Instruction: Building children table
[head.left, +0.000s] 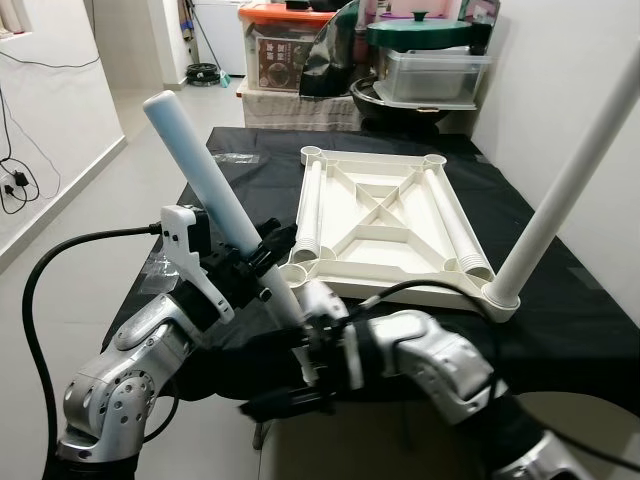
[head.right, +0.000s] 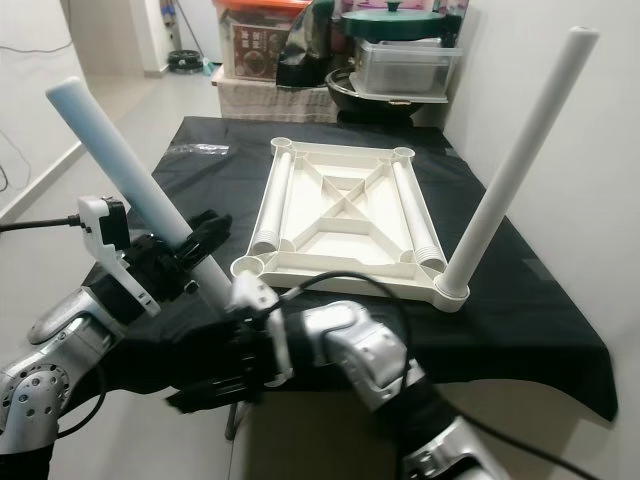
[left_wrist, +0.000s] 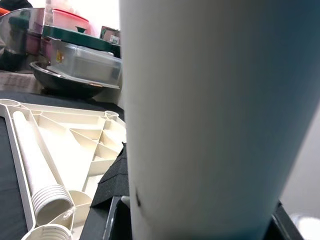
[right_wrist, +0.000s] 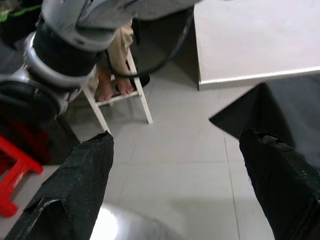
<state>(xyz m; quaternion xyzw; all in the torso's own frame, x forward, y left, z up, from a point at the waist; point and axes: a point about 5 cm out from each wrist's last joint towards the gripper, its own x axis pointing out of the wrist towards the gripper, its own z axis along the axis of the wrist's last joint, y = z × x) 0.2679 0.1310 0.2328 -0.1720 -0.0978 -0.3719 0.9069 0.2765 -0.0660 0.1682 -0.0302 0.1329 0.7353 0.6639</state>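
Observation:
The cream table top (head.left: 375, 200) lies upside down on a black cloth. A white leg (head.left: 570, 180) stands upright in its near right corner socket. Two more legs (head.left: 310, 210) lie inside the frame along its left and right sides. My left gripper (head.left: 250, 265) is shut on a pale leg (head.left: 200, 170) that tilts up and to the left, its lower end close to my right gripper. My right gripper (head.left: 290, 395) reaches across at the table's front edge, open, with only floor between its fingers (right_wrist: 65, 200).
Storage boxes (head.left: 285, 45), a green-lidded tub (head.left: 430, 60) and a black bowl crowd the far end of the table. A white wall runs close on the right. Under me are a person's bare feet (right_wrist: 117, 85) by a white stool, and a red stool (right_wrist: 12, 175).

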